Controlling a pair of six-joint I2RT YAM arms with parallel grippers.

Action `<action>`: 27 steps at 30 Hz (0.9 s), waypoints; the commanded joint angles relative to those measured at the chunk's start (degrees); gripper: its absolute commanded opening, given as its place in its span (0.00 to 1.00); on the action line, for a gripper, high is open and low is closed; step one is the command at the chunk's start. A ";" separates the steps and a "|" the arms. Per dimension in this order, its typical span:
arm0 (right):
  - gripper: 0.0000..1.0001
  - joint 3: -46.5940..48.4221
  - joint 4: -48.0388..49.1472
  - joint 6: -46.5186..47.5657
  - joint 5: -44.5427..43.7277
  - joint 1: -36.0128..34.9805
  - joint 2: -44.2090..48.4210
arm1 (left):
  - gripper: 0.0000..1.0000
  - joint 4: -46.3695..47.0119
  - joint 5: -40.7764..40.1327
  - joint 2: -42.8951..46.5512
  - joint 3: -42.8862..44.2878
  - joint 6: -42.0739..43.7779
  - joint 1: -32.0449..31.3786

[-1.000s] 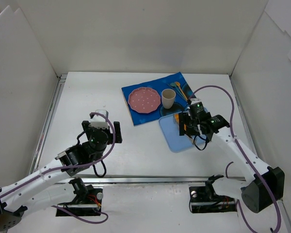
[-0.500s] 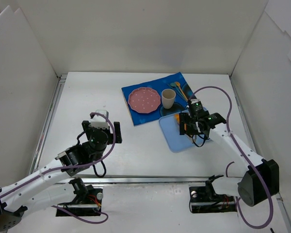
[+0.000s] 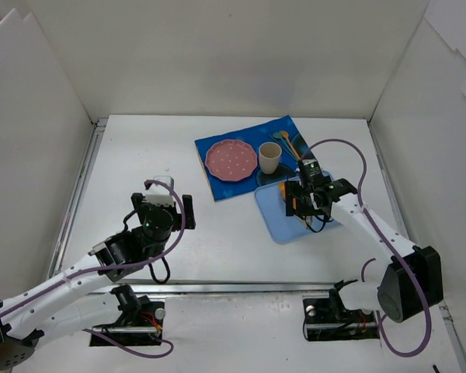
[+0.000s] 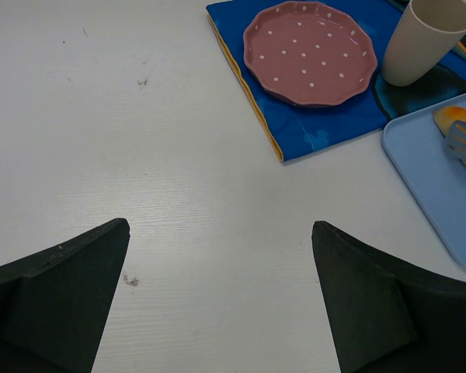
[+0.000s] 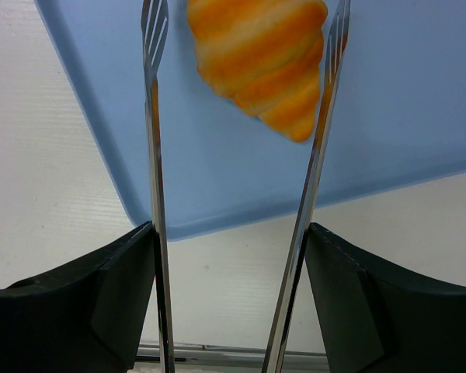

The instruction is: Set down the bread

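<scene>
Currently the bread (image 5: 252, 54), a ridged golden-orange croissant, lies on the smooth light-blue tray (image 5: 217, 179). Its long axis runs diagonally in the right wrist view, with the visible tapered tip toward lower right. The right hand (image 5: 246, 19) is spread, its metal fork-tined fingers (image 5: 154, 116) straddling the bread. The left hand (image 4: 219, 225) is spread above the white counter (image 4: 140, 155). Beside the tray, a blue cloth (image 3: 217, 185) carries a dotted pink plate (image 3: 231, 159) and a beige cup (image 3: 269, 158).

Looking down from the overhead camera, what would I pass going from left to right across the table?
left hand → pink plate → beige cup → right hand. The blue cloth, the blue tray and the bread overlap these, so I leave them out.
</scene>
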State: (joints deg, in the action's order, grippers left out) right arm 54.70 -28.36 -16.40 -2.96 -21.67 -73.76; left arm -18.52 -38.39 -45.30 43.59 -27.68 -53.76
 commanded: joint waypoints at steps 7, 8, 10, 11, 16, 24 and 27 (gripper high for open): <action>0.63 0.06 1.46 -0.03 0.67 1.19 -1.04 | 1.00 3.14 -0.37 0.30 1.93 0.43 0.23; 0.62 0.06 1.38 0.06 0.76 1.19 -1.13 | 1.00 3.23 -0.46 0.30 1.76 0.35 0.23; 0.57 -0.03 1.38 -0.03 0.68 1.28 -0.86 | 1.00 3.14 -0.54 0.30 1.85 0.35 0.23; 0.56 -0.12 1.38 -0.03 0.42 1.19 -0.69 | 1.00 3.14 -0.46 0.30 1.93 0.35 0.23; 0.46 -0.21 1.38 -0.38 0.85 1.02 0.89 | 1.00 3.23 -0.46 0.04 1.93 0.35 0.23; 0.44 0.14 0.15 -2.14 -0.64 1.11 5.81 | 1.00 3.23 -0.54 -0.58 2.11 0.44 0.23; 0.43 1.11 -1.08 -3.02 -0.99 1.19 8.45 | 1.00 3.23 -0.63 -0.76 2.20 0.52 0.23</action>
State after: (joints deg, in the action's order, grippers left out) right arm 53.82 -28.95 -18.00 -2.57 -20.93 -68.95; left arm -18.48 -38.39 -45.56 43.59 -27.66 -53.76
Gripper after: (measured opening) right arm 0.453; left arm 0.996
